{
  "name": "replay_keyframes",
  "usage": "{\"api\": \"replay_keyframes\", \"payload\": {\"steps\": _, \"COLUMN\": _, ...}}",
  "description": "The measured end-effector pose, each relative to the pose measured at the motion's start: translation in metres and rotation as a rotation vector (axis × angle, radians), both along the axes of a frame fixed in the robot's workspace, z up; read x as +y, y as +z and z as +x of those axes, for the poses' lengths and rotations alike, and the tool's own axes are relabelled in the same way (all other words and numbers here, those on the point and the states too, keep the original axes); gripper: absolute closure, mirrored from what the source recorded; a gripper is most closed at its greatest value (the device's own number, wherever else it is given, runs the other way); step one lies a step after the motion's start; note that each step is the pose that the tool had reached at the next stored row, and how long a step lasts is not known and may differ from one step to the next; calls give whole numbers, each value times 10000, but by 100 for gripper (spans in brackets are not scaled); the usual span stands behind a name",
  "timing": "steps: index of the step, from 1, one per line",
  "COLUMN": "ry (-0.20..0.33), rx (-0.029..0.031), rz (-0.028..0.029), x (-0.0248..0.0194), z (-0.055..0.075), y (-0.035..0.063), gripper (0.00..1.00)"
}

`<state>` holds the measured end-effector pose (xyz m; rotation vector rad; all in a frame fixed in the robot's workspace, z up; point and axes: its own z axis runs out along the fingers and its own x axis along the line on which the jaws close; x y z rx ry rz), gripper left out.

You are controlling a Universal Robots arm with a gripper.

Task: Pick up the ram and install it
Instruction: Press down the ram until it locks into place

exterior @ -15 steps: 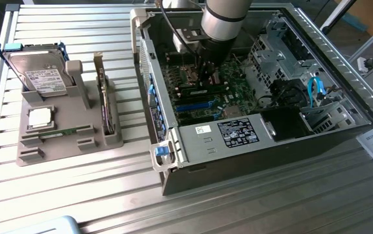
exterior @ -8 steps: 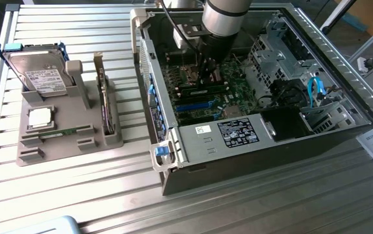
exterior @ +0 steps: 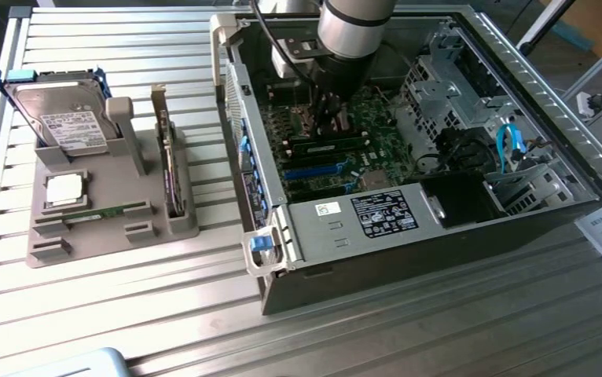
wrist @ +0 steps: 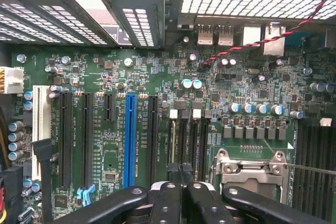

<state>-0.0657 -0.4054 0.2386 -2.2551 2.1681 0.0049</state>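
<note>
Exterior view: green ram (exterior: 328, 146) seated on motherboard (exterior: 385, 149)

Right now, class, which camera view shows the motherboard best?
The wrist view. It looks straight onto the green motherboard from close by, so its slots and small parts are clear. The exterior view shows the motherboard from farther off, inside the open computer case, with the arm covering part of it.

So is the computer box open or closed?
Open. The computer case has no cover on its upward side, so the green motherboard shows and the robot arm reaches inside.
</note>
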Motion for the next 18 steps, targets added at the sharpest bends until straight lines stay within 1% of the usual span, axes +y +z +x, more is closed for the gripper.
{"api": "replay_keyframes", "payload": {"steps": 4, "ry": -2, "rx": -1, "rz": -5, "x": -4, "z": 0, "y": -16, "gripper": 90}}
{"api": "replay_keyframes", "payload": {"steps": 14, "ry": 0, "rx": 13, "rz": -20, "x": -11, "z": -1, "y": -104, "gripper": 90}}
{"api": "replay_keyframes", "payload": {"steps": 18, "ry": -1, "rx": 7, "rz": -10, "x": -10, "z": 0, "y": -96, "gripper": 90}}
